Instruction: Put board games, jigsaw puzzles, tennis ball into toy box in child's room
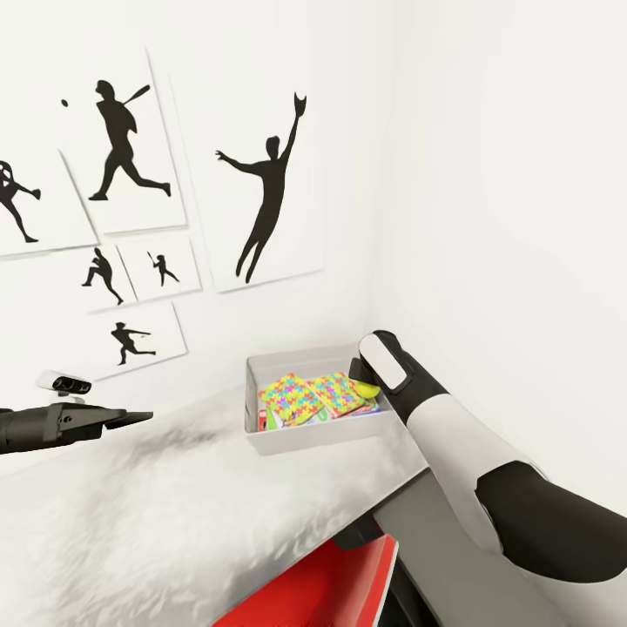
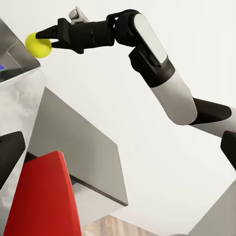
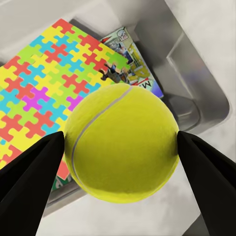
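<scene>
Right gripper (image 3: 120,147) pinches tennis ball (image 3: 121,142) between both fingers, above toy box (image 1: 305,440) at table's (image 1: 174,505) far corner; jigsaw puzzles (image 1: 292,396) lie inside. Left gripper (image 1: 131,419) apart, jaws wide open

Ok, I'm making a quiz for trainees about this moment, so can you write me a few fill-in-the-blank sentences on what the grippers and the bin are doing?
1. The right gripper is shut on the ____.
2. It holds it above the grey ____.
3. The boxes lying in the toy box are printed with a ____ pattern.
4. The left gripper holds ____.

Missing words: tennis ball; toy box; jigsaw-piece; nothing
</scene>
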Robot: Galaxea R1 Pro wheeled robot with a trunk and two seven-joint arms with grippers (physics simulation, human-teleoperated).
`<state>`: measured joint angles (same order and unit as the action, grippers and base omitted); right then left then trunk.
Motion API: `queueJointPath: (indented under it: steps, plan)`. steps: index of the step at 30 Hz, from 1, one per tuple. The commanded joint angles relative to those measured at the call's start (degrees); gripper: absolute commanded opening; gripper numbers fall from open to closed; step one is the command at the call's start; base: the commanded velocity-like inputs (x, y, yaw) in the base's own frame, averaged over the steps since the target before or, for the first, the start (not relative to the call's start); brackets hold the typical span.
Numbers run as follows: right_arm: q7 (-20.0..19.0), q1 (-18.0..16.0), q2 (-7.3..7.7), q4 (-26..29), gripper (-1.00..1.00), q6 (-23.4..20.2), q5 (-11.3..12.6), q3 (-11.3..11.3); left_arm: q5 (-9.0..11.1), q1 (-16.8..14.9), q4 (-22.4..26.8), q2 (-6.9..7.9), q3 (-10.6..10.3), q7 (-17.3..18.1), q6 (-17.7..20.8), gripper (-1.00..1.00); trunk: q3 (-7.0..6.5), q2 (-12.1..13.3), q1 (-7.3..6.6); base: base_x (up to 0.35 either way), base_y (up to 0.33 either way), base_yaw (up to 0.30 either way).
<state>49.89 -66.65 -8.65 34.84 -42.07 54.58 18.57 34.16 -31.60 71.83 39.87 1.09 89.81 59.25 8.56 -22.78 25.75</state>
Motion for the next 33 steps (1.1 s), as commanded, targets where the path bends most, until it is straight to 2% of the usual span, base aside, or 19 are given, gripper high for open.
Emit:
queueJointPath:
  steps: [1, 7, 18, 29, 31, 33]
  plan:
    - [0.47, -0.12, 0.04, 0.05, -1.00, -0.13, 0.44, 0.24, 0.03, -0.05, 0.02, 0.03, 0.00, 0.19, 0.61, 1.00, 0.23, -0.14, 0.03, 0.000, 0.000, 0.000]
    - [0.47, -0.29, 0.15, 0.11, -1.00, 0.04, 0.38, 0.16, 0.03, -0.04, 0.01, 0.09, 0.05, 0.19, 0.61, 1.00, 0.79, -0.14, 0.03, 0.000, 0.000, 0.000]
    - [0.47, -0.80, 1.43, 1.94, -1.00, 0.14, 0.35, 0.28, 0.03, -0.04, 0.00, 0.12, 0.05, 0.19, 0.61, 1.00, 1.83, -0.14, 0.03, 0.000, 0.000, 0.000]
    - [0.52, -0.77, 1.53, 2.16, -1.00, 1.68, 0.33, 0.51, 0.03, -0.04, -0.02, 0.12, 0.05, 0.19, 0.61, 1.00, 2.57, -0.14, 0.03, 0.000, 0.000, 0.000]
    - [0.49, -0.77, 1.56, 2.16, -1.00, 2.71, 0.21, 0.56, 0.03, -0.04, -0.02, 0.12, 0.05, 0.19, 0.61, 1.00, 2.58, -0.14, 0.03, 0.000, 0.000, 0.000]
    - [0.45, -0.76, 1.75, 2.16, -1.00, 3.07, -1.02, 0.55, 0.03, -0.04, -0.02, 0.12, 0.04, 0.19, 0.61, 1.00, 2.59, -0.14, 0.03, 0.000, 0.000, 0.000]
